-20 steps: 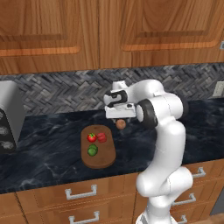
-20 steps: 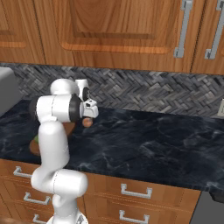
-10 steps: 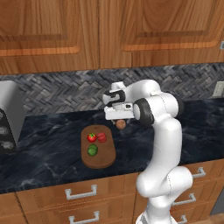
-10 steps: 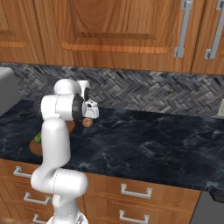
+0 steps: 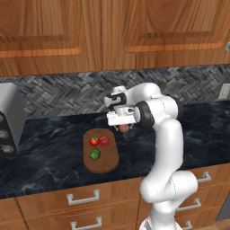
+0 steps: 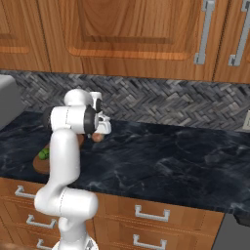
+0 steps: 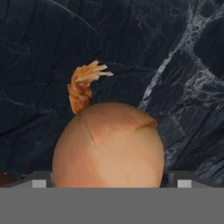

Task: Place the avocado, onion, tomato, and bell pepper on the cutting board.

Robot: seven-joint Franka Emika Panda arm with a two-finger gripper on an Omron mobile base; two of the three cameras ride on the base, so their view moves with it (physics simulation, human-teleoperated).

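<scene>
The tan onion [image 7: 109, 144] rests on the dark counter, just right of the wooden cutting board [image 5: 105, 165]. My gripper [image 5: 122, 123] hangs right above it, open, with a fingertip [image 7: 41, 180] on each side of the onion [image 5: 124, 129]. On the board lie the bright red tomato [image 5: 94, 141], the duller red bell pepper [image 5: 104, 141] beside it, and the green avocado [image 5: 95, 155] nearer the front. From the right side, the gripper [image 6: 100, 133] covers the top of the onion [image 6: 98, 138], and my arm hides most of the board [image 6: 40, 165]; the avocado [image 6: 44, 154] peeks out.
A grey appliance [image 5: 9, 119] stands at the counter's left end. The tiled backsplash [image 5: 67, 96] runs close behind the hand. Wooden cabinets hang overhead. Dark counter [image 6: 176, 156] stretches to the right of the onion.
The hand has sunk a little toward the onion and the arm has leaned slightly left. The jaws stay wide; the foods on the board have not moved.
</scene>
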